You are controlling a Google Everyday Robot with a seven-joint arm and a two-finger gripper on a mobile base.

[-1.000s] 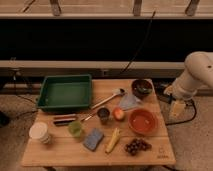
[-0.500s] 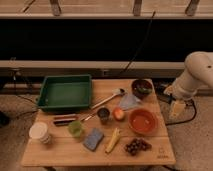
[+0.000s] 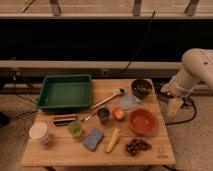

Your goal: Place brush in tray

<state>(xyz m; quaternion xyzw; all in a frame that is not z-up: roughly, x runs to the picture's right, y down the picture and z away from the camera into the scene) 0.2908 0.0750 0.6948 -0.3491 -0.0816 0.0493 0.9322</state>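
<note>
The brush (image 3: 106, 99) lies on the wooden table (image 3: 60, 150), its light-wood handle running diagonally and its whitish head (image 3: 119, 91) at the far end, just right of the tray. The green tray (image 3: 64, 92) sits at the table's back left with nothing in it. My gripper (image 3: 174, 107) hangs down from the pale arm (image 3: 196, 70) off the table's right edge, well away from the brush and holding nothing that I can see.
Around the brush are a dark bowl (image 3: 141, 87), a pale blue cloth (image 3: 129, 102), an orange bowl (image 3: 142, 121), a dark cup (image 3: 103, 115), a fruit (image 3: 118, 114), a thin stick (image 3: 88, 118) and a dark bar (image 3: 65, 119). In front stand a green cup (image 3: 75, 129), a white container (image 3: 39, 132), a sponge (image 3: 93, 138), a banana (image 3: 113, 140) and grapes (image 3: 136, 146).
</note>
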